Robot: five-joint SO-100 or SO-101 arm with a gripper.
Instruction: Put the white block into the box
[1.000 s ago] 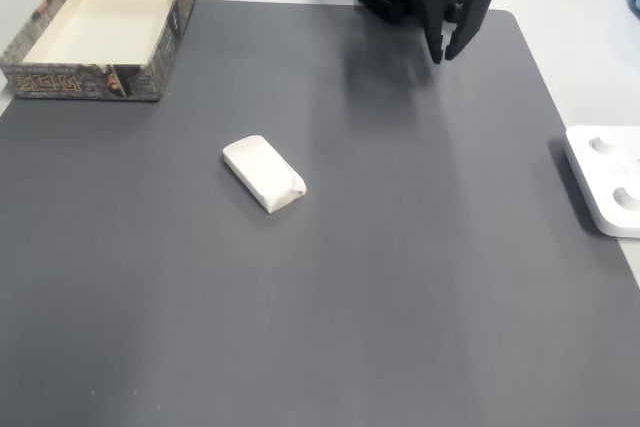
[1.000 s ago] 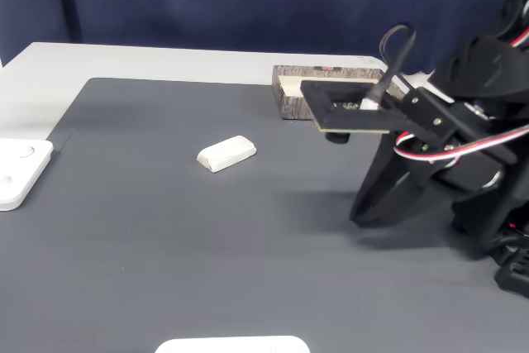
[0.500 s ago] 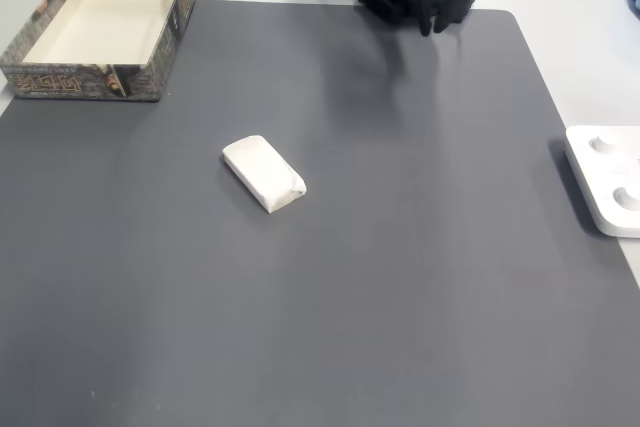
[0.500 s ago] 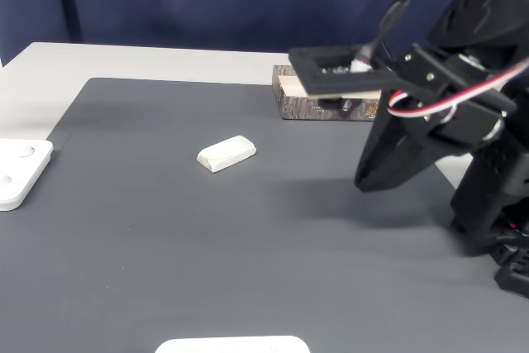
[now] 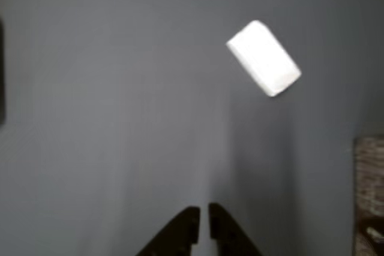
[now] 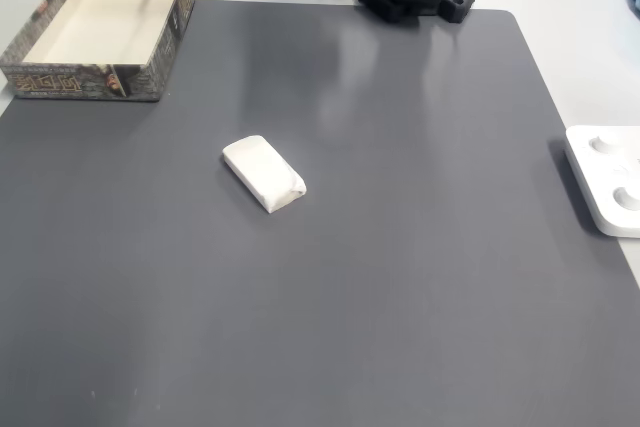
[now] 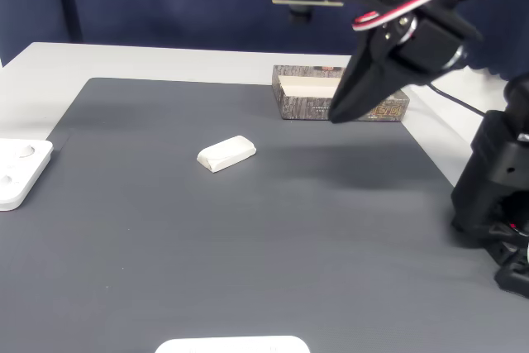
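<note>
White block: one is counted; the white block [image 6: 263, 174] is seen lying flat and slantwise on the gray mat [image 6: 400, 277], left of centre in a fixed view, and touched by nothing. It is also picked out in the other fixed view [image 7: 226, 154] and, in the other view, toward the upper right [image 5: 263, 58].

Box: one is counted; the box [image 6: 170, 17] is set at the far left corner of the mat in a fixed view, well apart from the block. Its pale inner floor is seen bare. In the other fixed view it is found at the far side [image 7: 297, 105], partly hidden behind the arm.

Gripper: one is counted; the gripper [image 5: 203, 227] is held raised above the mat with nothing between its fingers, which are drawn nearly together with only a narrow slit left. In a fixed view it is seen as a dark wedge pointing down and left [image 7: 343, 112], near the box and well apart from the block.

Other things: one white tray [image 6: 605, 187] with round dimples is placed at the right edge in a fixed view; another white object [image 7: 232, 344] is cut off by the near edge.

Done so far: nothing can be judged as completed; the block is not yet grasped.

Left to do: the block is to be reached, the fingers spread and closed on it, and it is to be carried to the box and released.
</note>
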